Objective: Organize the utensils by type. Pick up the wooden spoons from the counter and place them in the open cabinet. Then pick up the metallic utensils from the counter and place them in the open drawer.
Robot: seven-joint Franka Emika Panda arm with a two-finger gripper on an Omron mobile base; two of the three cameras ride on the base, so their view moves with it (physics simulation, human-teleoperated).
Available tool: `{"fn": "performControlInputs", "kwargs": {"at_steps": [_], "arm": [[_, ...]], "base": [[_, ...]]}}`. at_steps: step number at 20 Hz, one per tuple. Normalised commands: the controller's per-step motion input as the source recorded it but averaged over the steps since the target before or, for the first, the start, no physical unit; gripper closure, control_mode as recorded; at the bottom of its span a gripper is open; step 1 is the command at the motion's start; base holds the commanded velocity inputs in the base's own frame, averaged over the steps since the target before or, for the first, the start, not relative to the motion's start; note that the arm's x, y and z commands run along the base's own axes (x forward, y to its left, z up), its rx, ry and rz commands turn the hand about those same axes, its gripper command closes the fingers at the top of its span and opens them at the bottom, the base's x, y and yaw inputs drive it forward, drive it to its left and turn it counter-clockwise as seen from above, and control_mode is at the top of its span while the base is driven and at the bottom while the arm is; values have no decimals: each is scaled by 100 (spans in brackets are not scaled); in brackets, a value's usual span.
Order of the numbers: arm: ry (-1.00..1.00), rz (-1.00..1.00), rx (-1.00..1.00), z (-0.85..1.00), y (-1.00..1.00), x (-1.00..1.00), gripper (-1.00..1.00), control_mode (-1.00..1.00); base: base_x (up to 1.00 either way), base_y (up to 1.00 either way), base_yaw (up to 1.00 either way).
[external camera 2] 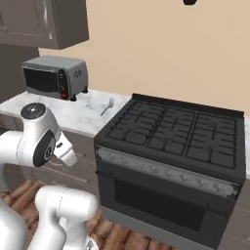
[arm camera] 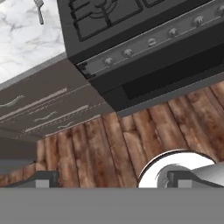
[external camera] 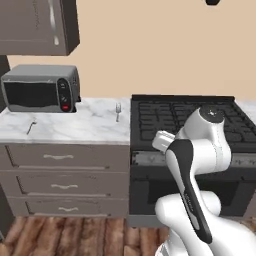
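A small silvery fork (external camera: 118, 111) lies on the white marble counter (external camera: 90, 125), close to the stove's left edge; it is also the fork (external camera 2: 108, 106) and the fork (arm camera: 40, 11). A second thin metallic utensil (external camera: 31, 126) lies near the counter's front left. My gripper (arm camera: 113, 180) is open with nothing between its tips, which stand far apart; it looks down over the wood floor in front of the drawer fronts. The wooden spoons and the open drawer are out of view. An upper cabinet (external camera: 37, 25) hangs at top left; whether it is open I cannot tell.
A grey toaster oven (external camera: 42, 89) stands at the back left of the counter. A black stove (external camera 2: 176, 132) with an oven below stands to the right. Three shut drawer fronts (external camera: 62, 160) sit under the counter. My own arm (external camera: 192, 165) rises in front of the stove.
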Motion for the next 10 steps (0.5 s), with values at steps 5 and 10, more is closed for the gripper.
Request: {"fn": "performControlInputs", "kwargs": {"at_steps": [5, 10], "arm": [[0, 0, 0, 0, 0, 0, -100, 100], [0, 0, 0, 0, 0, 0, -100, 100]], "base": [[73, 83, -22], [84, 59, -29]]}}
